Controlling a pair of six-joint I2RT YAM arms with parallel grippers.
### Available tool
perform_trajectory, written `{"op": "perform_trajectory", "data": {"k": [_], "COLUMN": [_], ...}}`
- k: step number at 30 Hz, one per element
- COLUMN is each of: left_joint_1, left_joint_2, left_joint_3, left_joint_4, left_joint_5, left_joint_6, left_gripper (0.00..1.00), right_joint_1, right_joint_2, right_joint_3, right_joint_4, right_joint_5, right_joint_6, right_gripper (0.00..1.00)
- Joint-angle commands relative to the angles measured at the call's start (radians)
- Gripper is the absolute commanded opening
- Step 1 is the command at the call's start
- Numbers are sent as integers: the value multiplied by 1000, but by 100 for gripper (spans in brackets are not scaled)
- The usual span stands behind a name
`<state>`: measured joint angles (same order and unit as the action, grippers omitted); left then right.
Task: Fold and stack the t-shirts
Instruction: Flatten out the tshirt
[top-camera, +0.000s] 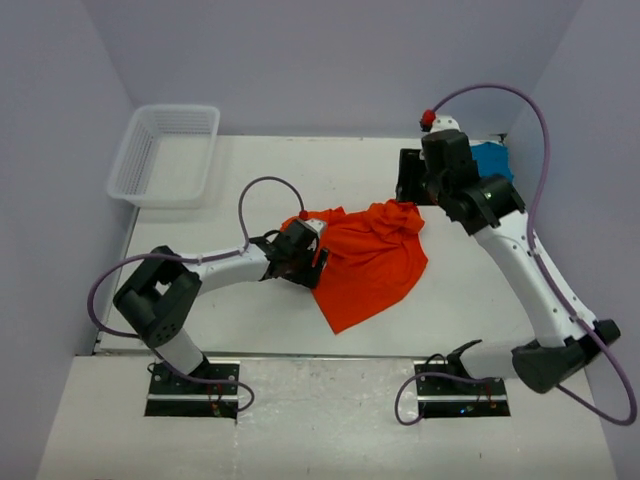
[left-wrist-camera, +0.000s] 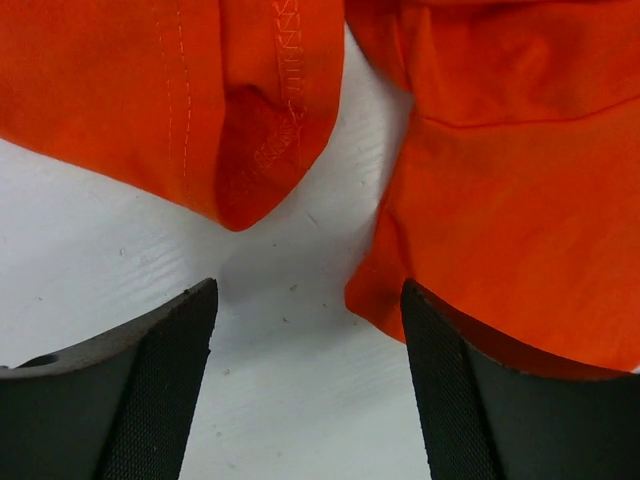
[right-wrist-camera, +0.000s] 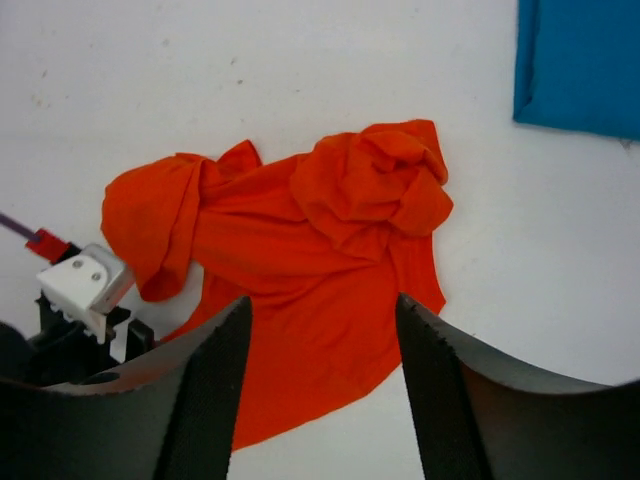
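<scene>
Crumpled orange-red cloth t-shirt (top-camera: 372, 262) lying midway on the white worktop (top-camera: 200, 300): the left claw (left-wrist-camera: 308, 300), spread wide at its left hem, should pinch a single layer, the right claw (right-wrist-camera: 322, 305) hovering above, likewise wide.

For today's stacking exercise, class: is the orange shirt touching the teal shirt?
Apart. The right wrist view shows a plain strip of bare white table between the crumpled orange shirt and the flat teal shirt.

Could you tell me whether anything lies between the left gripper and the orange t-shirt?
Nothing visible does: the left gripper is open right at the edge of the orange t-shirt, only bare table between them.
</scene>
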<state>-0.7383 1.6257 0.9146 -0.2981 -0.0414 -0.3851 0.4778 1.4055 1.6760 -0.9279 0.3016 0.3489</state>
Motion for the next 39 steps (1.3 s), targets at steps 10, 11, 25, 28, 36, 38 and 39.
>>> {"op": "perform_trajectory", "data": {"k": [10,11,25,28,36,38,39], "left_joint_1": [-99,-101,-105,-101,-75,-64,-58], "left_joint_2": [19,23,151,164,168,172,175], "left_joint_3": [66,79,155,153,122,122,122], "left_joint_4": [11,8,19,22,60,62,68], "left_joint_5": [-314,-314,-359,-377,-419,-420,-420], "left_joint_6": [-95,-97,-71,-70,-66,-64,-63], "left_gripper": [71,71,65,65,51,49,43], "right_joint_1": [100,113,242,242,252,272,291], "right_joint_2": [-273,-270,-221,-238,-278,-272,-266], "right_joint_3": [-482,-495,-582,-611,-731,-749,-757], "right_joint_4": [178,191,258,248,284,290,294], "right_joint_5": [-246,-251,-271,-256,-295,-295,-295], "right_joint_6": [97,102,177,182,222,239,242], "right_gripper": [47,47,40,40,31,29,28]}}
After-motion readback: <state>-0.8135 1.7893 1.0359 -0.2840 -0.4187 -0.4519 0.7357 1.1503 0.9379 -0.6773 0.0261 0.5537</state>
